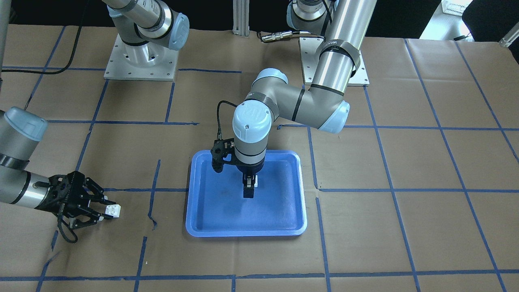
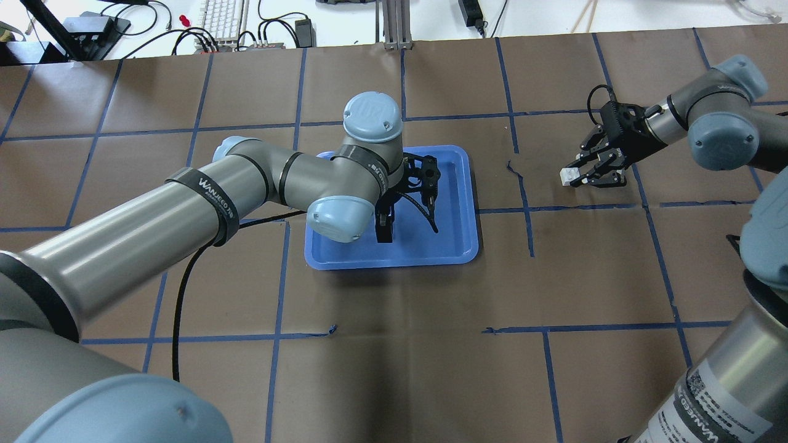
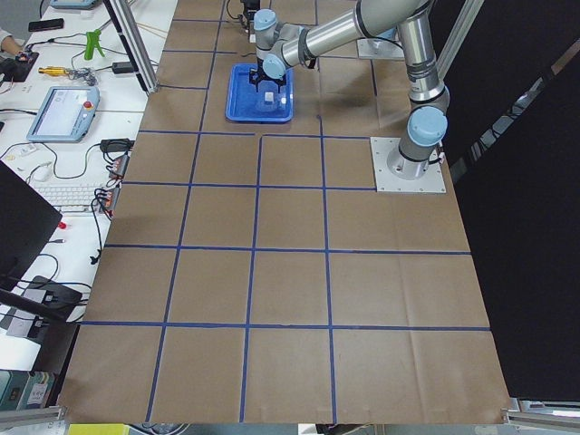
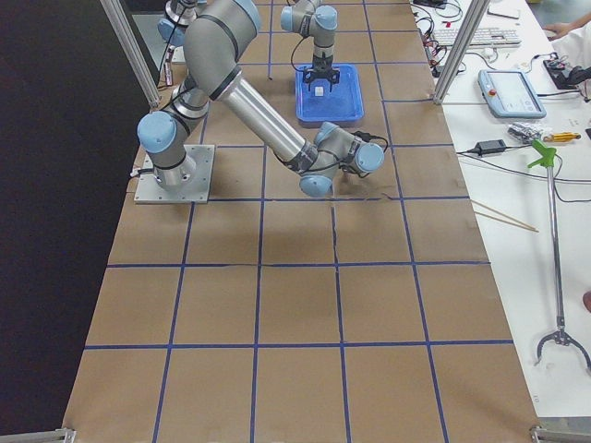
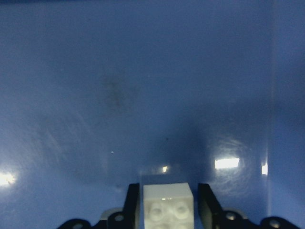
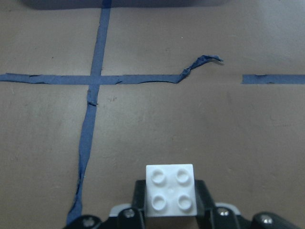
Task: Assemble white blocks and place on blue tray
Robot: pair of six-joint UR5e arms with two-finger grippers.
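White block [image 5: 167,205], partly cut off, between left gripper's open fingers in blue tray [image 1: 215,211] — second block [image 6: 170,195] clamped in right gripper [image 1: 107,210].

SURFACES | I am reading the blue tray [image 1: 279,211] as glossy plastic, faintly scuffed, mirroring lamp glare | white blocks [image 6: 170,191] are showing smooth satin plastic | table cover [image 1: 405,162] is looking like matt brown paper | blue tape [image 6: 95,119] is lying wrinkled, frayed | left arm tube [image 2: 123,227] is gleaming as brushed metal
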